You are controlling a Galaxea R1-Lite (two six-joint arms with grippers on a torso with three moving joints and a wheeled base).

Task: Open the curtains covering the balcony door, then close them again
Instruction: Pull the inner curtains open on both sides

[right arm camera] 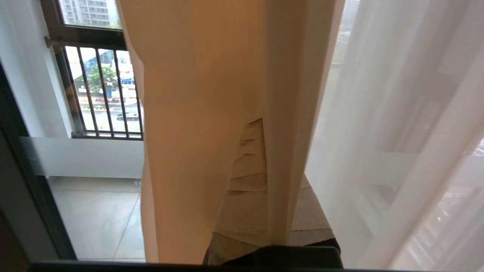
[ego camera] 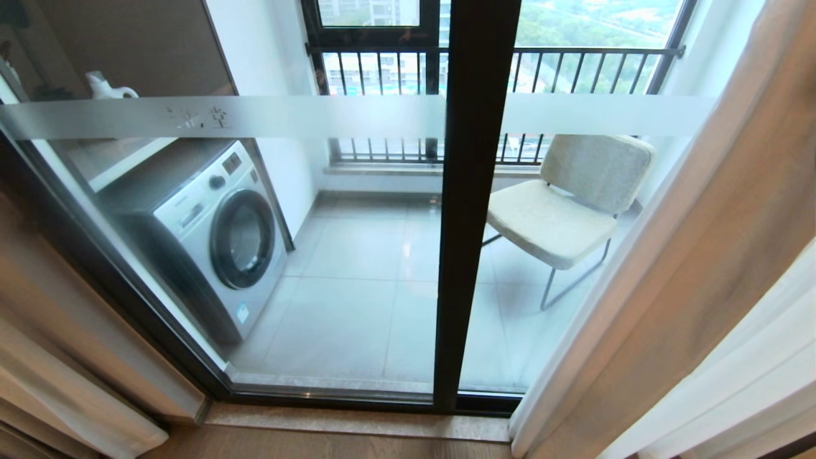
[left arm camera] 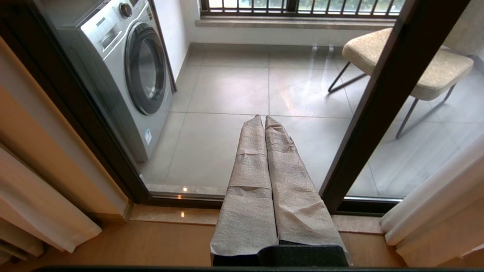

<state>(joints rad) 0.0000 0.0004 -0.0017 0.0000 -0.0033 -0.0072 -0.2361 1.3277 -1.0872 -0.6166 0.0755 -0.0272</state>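
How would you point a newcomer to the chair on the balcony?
Look through the balcony door, past its dark centre post, to the tiled floor under the railing window. The chair stands right of that post, opposite the washing machine. It alone has pale cushions on thin metal legs.

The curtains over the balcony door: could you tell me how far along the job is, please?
Opening is still under way: the balcony door glass is uncovered on the left, but the right-hand curtain still covers part of it. In hand: the right gripper is shut on the beige right-hand curtain's edge, a fold between its fingers, the white sheer beside it. The left gripper is shut, holding nothing. Left: finishing the opening, then drawing the curtains back across the glass.
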